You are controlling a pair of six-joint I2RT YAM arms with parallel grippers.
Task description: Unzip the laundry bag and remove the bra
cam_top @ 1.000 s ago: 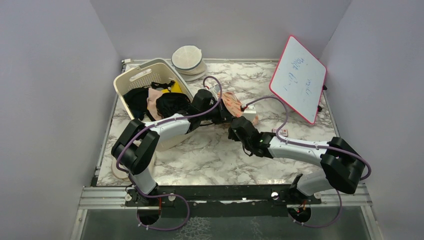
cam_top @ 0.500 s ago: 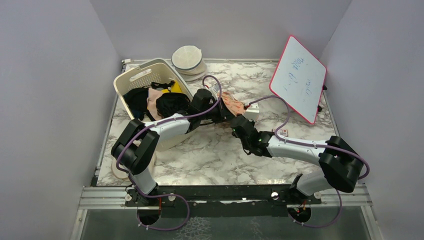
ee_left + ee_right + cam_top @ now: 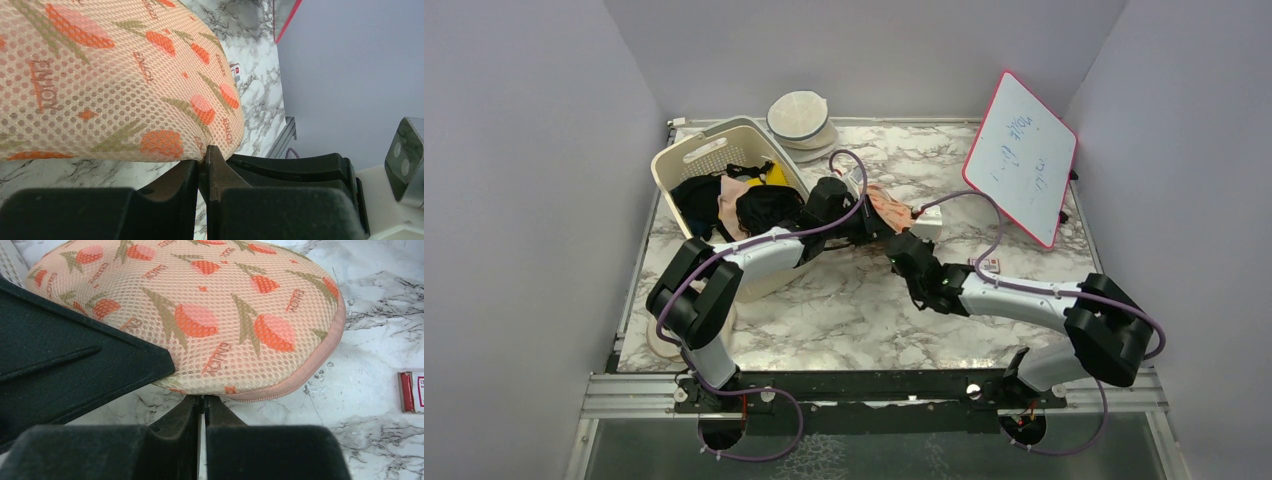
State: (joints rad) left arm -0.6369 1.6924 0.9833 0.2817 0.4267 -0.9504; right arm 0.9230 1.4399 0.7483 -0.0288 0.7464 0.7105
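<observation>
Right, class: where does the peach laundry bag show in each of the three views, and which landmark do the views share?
Top external: the laundry bag is a small peach patch at mid-table, right of the basket.
Left wrist: it fills the upper left.
Right wrist: it fills the upper middle.
Shared landmark: the small red-and-white card on the marble, to the right of the bag in every view.

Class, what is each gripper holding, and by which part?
Both hold the laundry bag. The left gripper pinches the rim at one lobe's end; the right gripper pinches the piped rim nearest its camera.
</observation>
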